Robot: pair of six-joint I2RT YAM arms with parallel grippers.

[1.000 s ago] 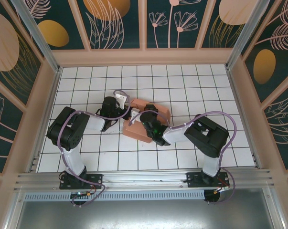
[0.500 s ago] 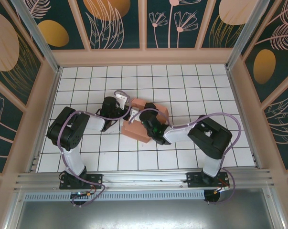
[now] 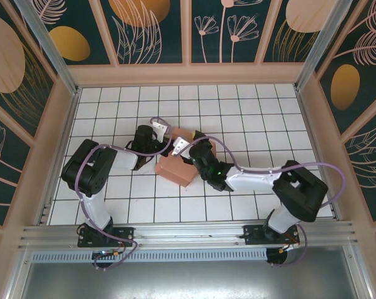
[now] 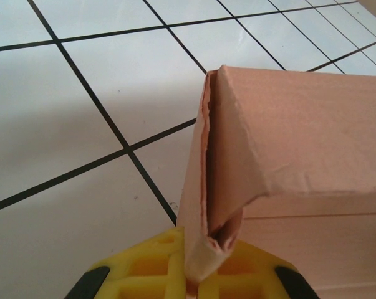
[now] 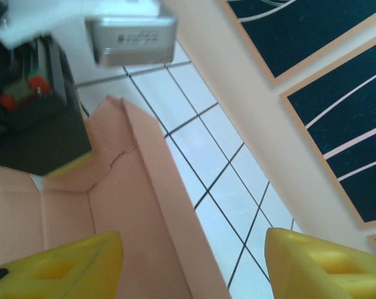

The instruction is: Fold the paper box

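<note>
Paper box (image 3: pixel 174 169): centre of tiled table (image 3: pixel 256 112), now squarer, partly erected.
Left gripper (image 4: pixel 191 274): clamped on corner flap (image 4: pixel 222 199).
Right gripper (image 5: pixel 191 261): fingers apart, newly shifted astride side wall (image 5: pixel 153 187); moving up and away likely follows.

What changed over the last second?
The right arm swung its elbow out rightward; the right end effector opened and lifted off the paper box, which looks more folded up. The left end effector stayed clamped on the box edge, left arm unmoved.

Robot lab cell: gridded white floor (image 3: pixel 237 106), floral wall panels (image 3: pixel 150 31).
</note>
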